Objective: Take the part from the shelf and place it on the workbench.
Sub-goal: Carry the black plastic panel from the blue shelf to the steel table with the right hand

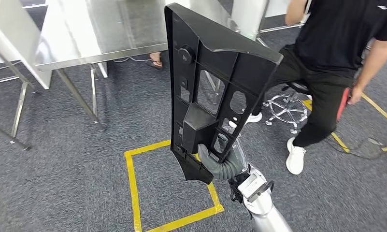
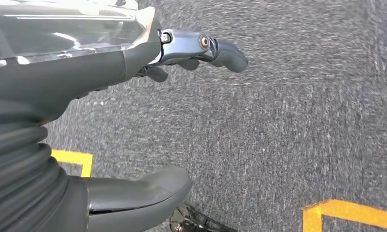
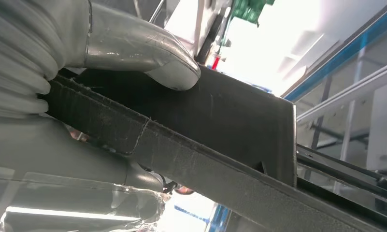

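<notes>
Clamped on the lower end of the black part [image 1: 208, 92]: thumb on one face, fingers [image 3: 61, 154] on the other, seen close in the right wrist view. Right hand [image 1: 219, 159] rising from the lower centre of the head view, holding the part upright and slightly tilted, its top reaching the upper middle of the frame. Left hand [image 2: 133, 111] hanging over grey carpet, fingers [image 2: 220, 50] loosely apart, holding nothing. Below the part, a yellow tape square [image 1: 133, 193] on the carpet, lower centre. Upper left of the head view, a steel tabletop [image 1: 99, 34] on thin legs, apart from the part. Right of the frame, a person [image 1: 336, 58] in black sitting on a stool.

Judged as the carry step: part already off the shelf, not yet set down. Next move likely calls for closing on the tabletop at upper left, swinging the tall part over its edge without striking it, tipping it flat, then releasing.
</notes>
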